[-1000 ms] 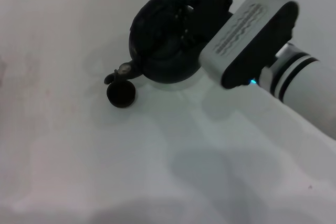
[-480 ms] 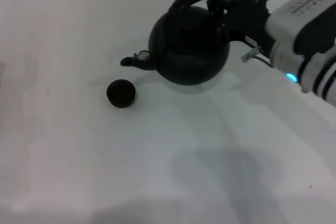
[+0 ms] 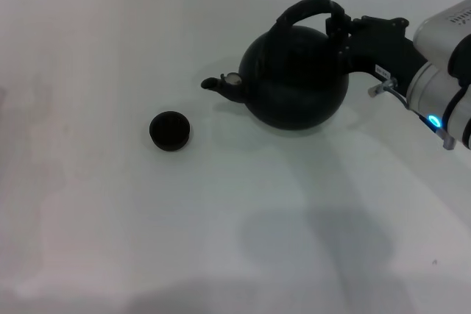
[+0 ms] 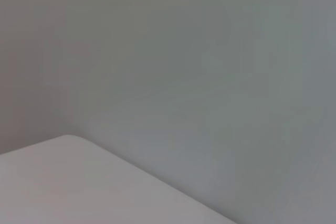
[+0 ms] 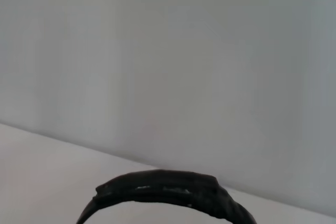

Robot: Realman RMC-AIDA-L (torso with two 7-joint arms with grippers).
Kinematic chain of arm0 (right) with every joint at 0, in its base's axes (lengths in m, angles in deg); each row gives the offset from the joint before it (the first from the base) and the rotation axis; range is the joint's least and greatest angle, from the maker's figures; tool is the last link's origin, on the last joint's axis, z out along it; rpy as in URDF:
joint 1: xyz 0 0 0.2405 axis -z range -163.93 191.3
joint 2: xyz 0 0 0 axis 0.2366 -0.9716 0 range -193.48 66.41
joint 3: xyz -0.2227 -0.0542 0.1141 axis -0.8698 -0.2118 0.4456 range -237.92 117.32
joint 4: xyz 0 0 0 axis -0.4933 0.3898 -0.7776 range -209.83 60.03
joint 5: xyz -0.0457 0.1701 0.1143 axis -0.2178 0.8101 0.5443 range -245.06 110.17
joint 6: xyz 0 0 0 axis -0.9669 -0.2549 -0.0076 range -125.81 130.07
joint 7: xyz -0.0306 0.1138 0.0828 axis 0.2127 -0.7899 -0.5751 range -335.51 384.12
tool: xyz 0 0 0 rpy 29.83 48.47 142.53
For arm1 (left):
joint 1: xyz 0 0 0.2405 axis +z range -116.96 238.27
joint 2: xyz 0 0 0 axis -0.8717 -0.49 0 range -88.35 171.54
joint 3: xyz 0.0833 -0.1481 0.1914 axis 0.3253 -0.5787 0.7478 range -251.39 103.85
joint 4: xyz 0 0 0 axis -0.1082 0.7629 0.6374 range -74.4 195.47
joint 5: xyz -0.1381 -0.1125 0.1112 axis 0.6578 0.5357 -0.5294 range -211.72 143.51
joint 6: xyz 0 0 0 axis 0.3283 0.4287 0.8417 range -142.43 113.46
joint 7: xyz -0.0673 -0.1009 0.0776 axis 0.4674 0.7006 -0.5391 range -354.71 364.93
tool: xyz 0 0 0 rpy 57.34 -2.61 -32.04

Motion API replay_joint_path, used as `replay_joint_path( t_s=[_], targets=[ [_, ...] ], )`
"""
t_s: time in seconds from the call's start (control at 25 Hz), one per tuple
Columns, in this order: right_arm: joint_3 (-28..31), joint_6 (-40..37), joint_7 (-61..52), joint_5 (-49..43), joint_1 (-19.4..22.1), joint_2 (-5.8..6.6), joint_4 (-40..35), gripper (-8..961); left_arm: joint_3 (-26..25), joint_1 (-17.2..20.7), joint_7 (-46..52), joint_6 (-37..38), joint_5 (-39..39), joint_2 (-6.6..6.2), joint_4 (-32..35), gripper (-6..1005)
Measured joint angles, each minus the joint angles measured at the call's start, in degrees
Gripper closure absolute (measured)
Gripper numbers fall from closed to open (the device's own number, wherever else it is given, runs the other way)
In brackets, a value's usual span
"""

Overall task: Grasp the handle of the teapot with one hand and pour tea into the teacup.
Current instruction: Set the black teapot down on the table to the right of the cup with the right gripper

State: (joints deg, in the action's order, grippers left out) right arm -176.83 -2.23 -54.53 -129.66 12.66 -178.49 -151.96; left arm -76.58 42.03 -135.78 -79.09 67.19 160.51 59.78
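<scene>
Black teapot (image 3: 296, 86) is held upright just over the white desk (image 3: 110, 240), well right of the teacup (image 3: 170, 131), my right gripper (image 3: 340, 33) jaws clamped on its handle (image 3: 305, 9); I judge pouring done, only setting down and release left.

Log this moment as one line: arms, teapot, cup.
right gripper: shut on handle | teapot: upright, spout toward teacup | teacup: apart on table | left arm: not in view
</scene>
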Motion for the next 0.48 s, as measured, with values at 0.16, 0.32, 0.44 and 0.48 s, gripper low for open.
replay_joint_path(
  t_s=[0.16,0.32,0.44,0.48],
  targets=[
    [0.37,-0.07,0.0,1.06,-0.02,-0.06,1.68,821,0.0,0.0,0.0,-0.08,0.03,0.0,-0.11,106],
    [0.7,-1.22,0.0,2.26,-0.27,-0.01,2.9,819,0.0,0.0,0.0,-0.11,0.05,0.0,-0.22,106],
    [1.93,-3.86,0.0,2.37,0.04,-0.03,3.51,818,0.0,0.0,0.0,-0.11,0.05,0.01,-0.22,107],
    [2.34,-4.71,0.0,2.4,0.1,-0.03,3.77,818,0.0,0.0,0.0,-0.11,0.05,0.04,-0.22,107]
  ],
)
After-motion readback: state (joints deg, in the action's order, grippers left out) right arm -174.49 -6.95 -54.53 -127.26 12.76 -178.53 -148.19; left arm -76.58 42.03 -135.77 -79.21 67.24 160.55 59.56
